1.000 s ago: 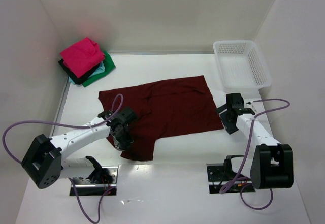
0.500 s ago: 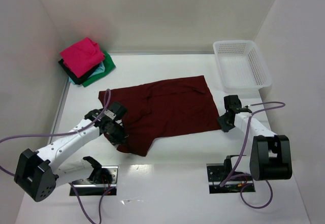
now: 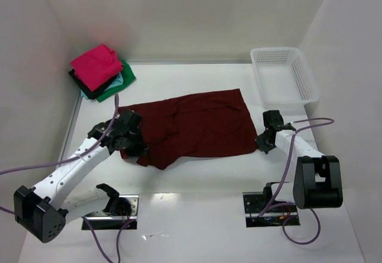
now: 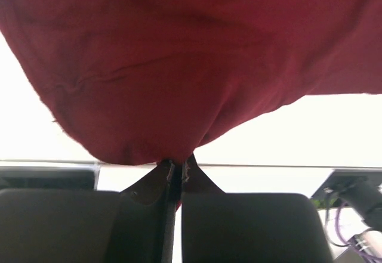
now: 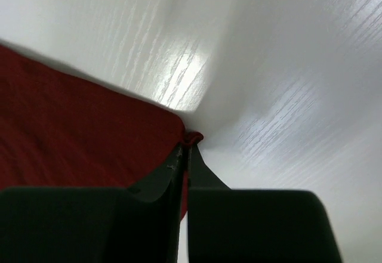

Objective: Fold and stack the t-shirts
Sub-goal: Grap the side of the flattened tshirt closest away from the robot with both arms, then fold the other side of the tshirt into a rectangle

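The maroon t-shirt lies spread across the middle of the table, its left part folded over. My left gripper is shut on the shirt's near-left edge, and in the left wrist view the maroon cloth hangs from the shut left gripper. My right gripper is shut on the shirt's near-right corner; the right wrist view shows that corner pinched at the tips of the right gripper. Folded t-shirts, bright pink on top of green, light blue and black, sit stacked at the back left.
A white mesh basket stands at the back right. White walls close in the table on the left, back and right. Purple cables loop from both arms over the near table.
My left gripper has carried the shirt's near-left part up and back toward the far left, folding it over. My right gripper moved onto the near-right corner and shut on it.
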Controlling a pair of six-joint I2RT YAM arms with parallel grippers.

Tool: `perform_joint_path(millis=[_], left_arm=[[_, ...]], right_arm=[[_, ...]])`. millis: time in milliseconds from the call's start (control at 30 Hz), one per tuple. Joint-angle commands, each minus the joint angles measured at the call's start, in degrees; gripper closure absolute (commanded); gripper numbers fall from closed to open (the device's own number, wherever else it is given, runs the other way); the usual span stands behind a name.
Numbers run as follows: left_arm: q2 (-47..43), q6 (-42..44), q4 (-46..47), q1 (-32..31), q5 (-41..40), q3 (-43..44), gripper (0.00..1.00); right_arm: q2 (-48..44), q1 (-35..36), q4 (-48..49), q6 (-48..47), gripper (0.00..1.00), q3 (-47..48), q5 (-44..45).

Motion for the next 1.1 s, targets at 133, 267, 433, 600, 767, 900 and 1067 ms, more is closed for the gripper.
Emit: perform_joint_path(millis=[133,267,433,600,767,900,1067], left_arm=[[-0.86,5.7,0.57,5.24,-1.43,6.6,1.0],[1.77,7.38,3.2,8.58,-0.28,7.13,1.0],[4.85,10.71,5.48,12.7,2.08,7.75,1.0],[9.77,14.05,8.47,14.56,4.81,9.59,1.0],[16.88,16.6,9.0,15.09,4.81,12.31,1.0],[20.32,17.83,9.53,16.31,4.81,13.9,1.0],[24.19,19.6,10.59,18.43,6.04,16.7,1.0]], right_arm=[[-4.19,-0.21,1.25,-0.82,0.98,5.53,-1.75],[-0.24,-0.21,4.23,-2.75,0.98,9.04,-3.24],[6.78,-0.21,7.05,-3.81,0.98,14.05,-5.27],[12.41,-0.21,9.52,-4.34,0.98,19.58,-5.79],[18.04,-0.21,11.19,-4.34,1.0,25.39,-7.02],[22.08,-0.21,12.33,-4.34,1.0,30.22,-7.55],[26.74,-0.21,13.56,-4.34,1.0,34.79,-8.08]])
